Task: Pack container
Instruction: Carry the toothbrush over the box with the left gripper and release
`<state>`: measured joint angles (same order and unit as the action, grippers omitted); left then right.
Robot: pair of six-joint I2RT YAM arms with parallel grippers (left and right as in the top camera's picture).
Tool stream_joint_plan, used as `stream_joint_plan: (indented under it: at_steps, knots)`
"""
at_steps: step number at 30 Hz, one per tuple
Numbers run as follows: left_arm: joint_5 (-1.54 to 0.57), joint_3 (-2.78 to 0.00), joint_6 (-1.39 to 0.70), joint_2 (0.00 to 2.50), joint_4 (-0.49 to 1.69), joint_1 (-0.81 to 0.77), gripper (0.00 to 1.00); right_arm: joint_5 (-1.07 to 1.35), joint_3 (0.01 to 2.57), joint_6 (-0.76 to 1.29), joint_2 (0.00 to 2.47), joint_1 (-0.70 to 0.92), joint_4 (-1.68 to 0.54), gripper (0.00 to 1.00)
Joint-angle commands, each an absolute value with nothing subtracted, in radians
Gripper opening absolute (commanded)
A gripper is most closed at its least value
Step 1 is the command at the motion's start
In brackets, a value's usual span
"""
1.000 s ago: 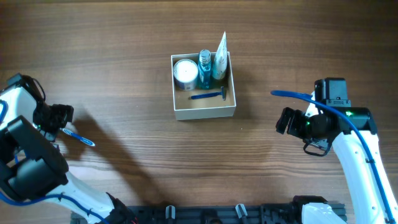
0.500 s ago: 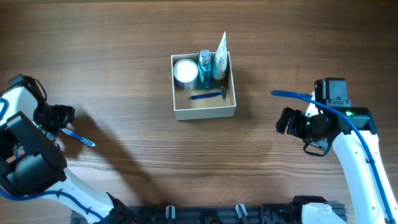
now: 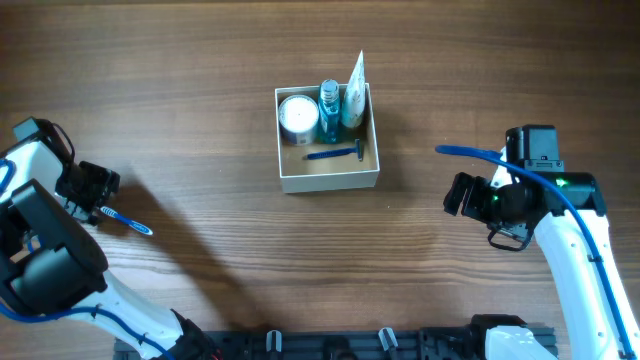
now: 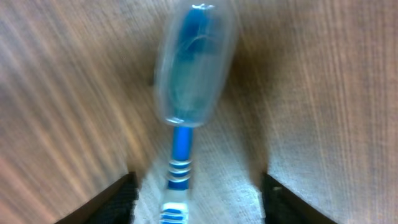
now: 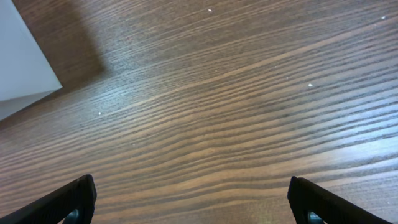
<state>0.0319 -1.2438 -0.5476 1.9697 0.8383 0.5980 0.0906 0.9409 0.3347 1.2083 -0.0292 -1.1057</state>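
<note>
The container (image 3: 329,181) is a square white-walled box with a tan inside, at the table's middle. It holds a white-lidded jar (image 3: 297,117), a blue bottle (image 3: 330,110), a white tube (image 3: 353,95) and a blue razor (image 3: 333,154). A blue and white toothbrush (image 3: 127,222) lies on the table at far left; its capped head shows blurred in the left wrist view (image 4: 193,68). My left gripper (image 3: 97,192) (image 4: 198,202) is open, its jaws on either side of the handle without touching it. My right gripper (image 3: 458,194) (image 5: 193,199) is open and empty over bare wood right of the container.
A corner of the container's white wall (image 5: 25,68) shows at the upper left of the right wrist view. A blue cable (image 3: 470,152) arcs over the right arm. A black rail (image 3: 350,345) runs along the front edge.
My left gripper has shifted slightly right and down over the toothbrush handle. The toothbrush and the right arm have not moved.
</note>
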Motion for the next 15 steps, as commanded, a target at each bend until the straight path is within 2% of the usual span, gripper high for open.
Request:
stream_joint_plan:
  at_steps: [1, 2, 7, 10, 15]
  knots:
    - [0.048, -1.166, -0.535, 2.045, 0.833, 0.6, 0.62, 0.106, 0.938, 0.317, 1.212, -0.027, -1.106, 1.0]
    - [0.048, -1.166, -0.535, 2.045, 0.833, 0.6, 0.61, 0.106, 0.938, 0.317, 1.212, -0.027, -1.106, 1.0]
    - [0.048, -1.166, -0.534, 2.045, 0.849, 0.6, 0.43, 0.106, 0.938, 0.317, 1.212, -0.027, -1.106, 1.0]
    - [0.049, -1.166, -0.534, 2.045, 0.862, 0.6, 0.41, 0.106, 0.938, 0.317, 1.212, -0.027, -1.106, 1.0]
    - [0.049, -1.166, -0.534, 2.045, 0.872, 0.6, 0.22, 0.106, 0.938, 0.318, 1.212, -0.027, -1.106, 1.0]
